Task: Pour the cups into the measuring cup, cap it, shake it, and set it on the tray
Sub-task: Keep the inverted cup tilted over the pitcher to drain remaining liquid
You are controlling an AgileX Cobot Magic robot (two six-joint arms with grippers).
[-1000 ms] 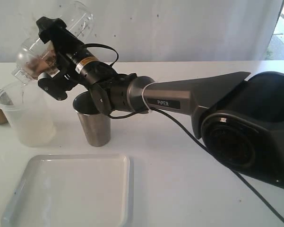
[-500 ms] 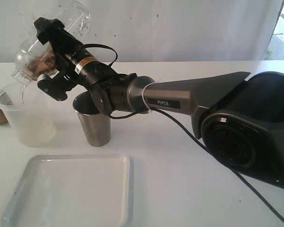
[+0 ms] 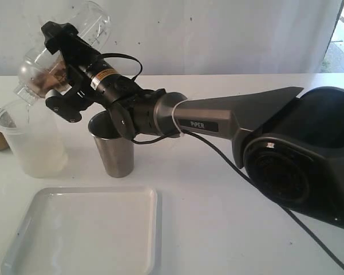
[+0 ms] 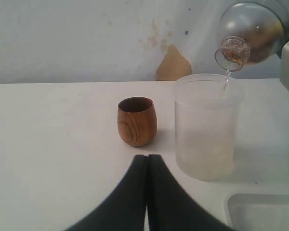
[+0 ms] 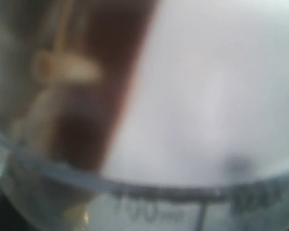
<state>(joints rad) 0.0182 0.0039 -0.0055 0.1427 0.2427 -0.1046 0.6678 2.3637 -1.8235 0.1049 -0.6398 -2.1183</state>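
While the right claw (image 3: 58,67) pinches it around the middle, the measuring cup (image 3: 37,66) hangs tilted in the air over the left part of the table (image 3: 217,189). Its capped end is lower, just above the mouth of a frosted plastic cup (image 3: 31,140). A thin stream runs from the cap (image 4: 233,48) down into this frosted cup. The right wrist view is very blurred: a clear wall with a dark printed scale, and something brown behind it.

The table is white and smooth. Behind it stands a pale wall (image 3: 217,34) with small marks. The steel cup (image 3: 111,146) stands upright just beside the frosted one, under the arm; it is matte grey and tapered. The wooden cup (image 4: 137,120) stands on the other side, near but apart, round and brown with visible grain. The white tray (image 3: 83,229), with rounded corners and a low rim, lies in front of the cups. A wide stretch of table lies to the right of the tray, where a black cable (image 3: 217,152) crosses. The left claw (image 4: 146,159) is well above the table in front of the wooden cup, with its fingers pressed together and touching each other.
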